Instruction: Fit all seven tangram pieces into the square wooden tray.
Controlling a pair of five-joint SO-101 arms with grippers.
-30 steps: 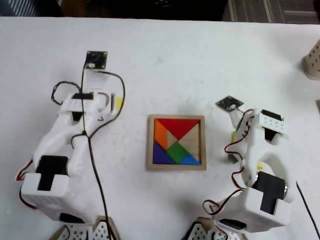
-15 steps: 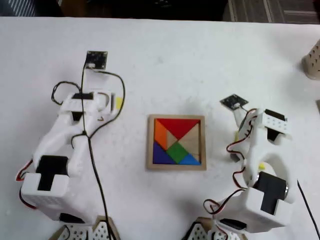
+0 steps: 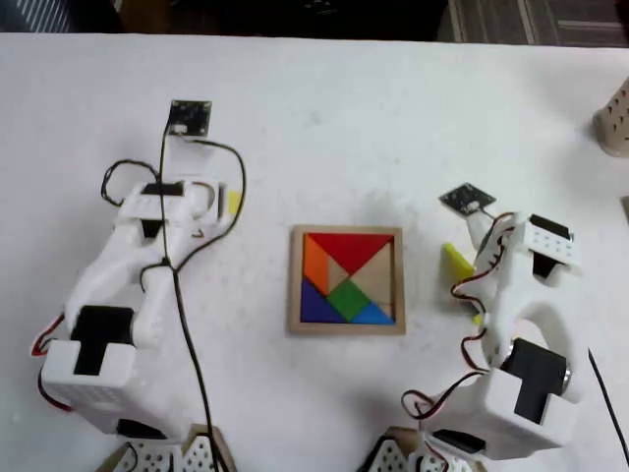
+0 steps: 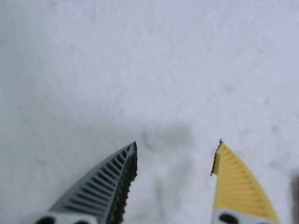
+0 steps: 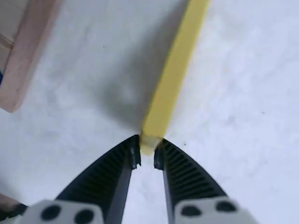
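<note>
**Yellow tangram piece (image 5: 174, 70) pinched at one end, just outside the tray**

- The right pincer (image 5: 146, 150) is clamped on the near tip of the yellow piece. Its two black ribbed fingers (image 5: 112, 172) sit on opposite faces, and only a small part of the piece lies between them.
- We see the piece edge-on, as a long slim bar with flat painted faces and crisp, square-cut edges. It casts a shadow on the table (image 3: 324, 128) toward the tray.
- From above, the yellow piece (image 3: 456, 262) lies near the right rim of the tray (image 3: 295, 280) and apart from it.
- The tray is pale wood with a raised rim. Inside are red, orange, dark blue, green and light blue pieces packed edge to edge. We cannot tell whether the pale patches among them are a plain piece or bare floor.
- The left pincer (image 4: 177, 144) hangs well apart from the tray over the white, slightly grainy table, jaws spread and holding nothing.

Our advice for this step:
- The hold is shallow and painted wood is slick, so carry the piece slowly.
- Bring it over the rim, not against it.
- Turn it flat and square its edges to the gap before letting go. A tilted corner will likely ride up on the neighbouring pieces.
</note>
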